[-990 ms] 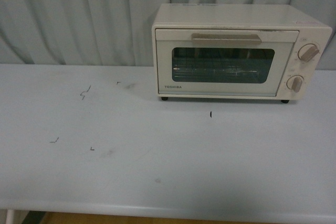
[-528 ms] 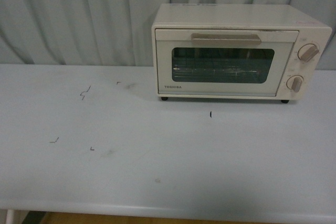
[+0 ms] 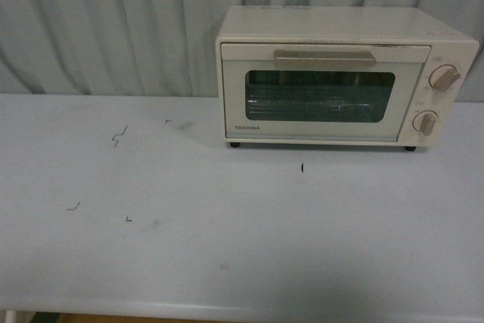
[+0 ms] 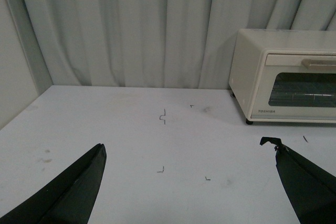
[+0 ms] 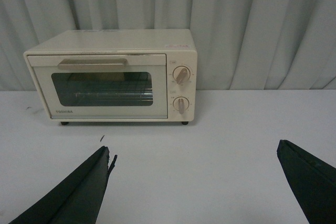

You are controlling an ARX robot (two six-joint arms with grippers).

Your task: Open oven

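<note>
Nearest you, the left jaws and the right jaws both gape wide above the surface (image 3: 227,247), well short of the one oven (image 3: 333,73). It stands far right against the curtain (image 3: 113,20), door shut, with one bar handle (image 3: 325,56) and two knobs (image 3: 445,76). Since a second ago, only the front view has shifted slightly.

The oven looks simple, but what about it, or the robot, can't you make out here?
- Inside the oven: in the front view, the dark window shows a wire rack only dimly; anything behind it is unclear.
- Markings around the knobs: too small to read.
- Left wrist view: the picture's edge cuts off the oven's knob side.
- Arms: absent from the front view; of the left gripper and right gripper only dark fingers show.
</note>
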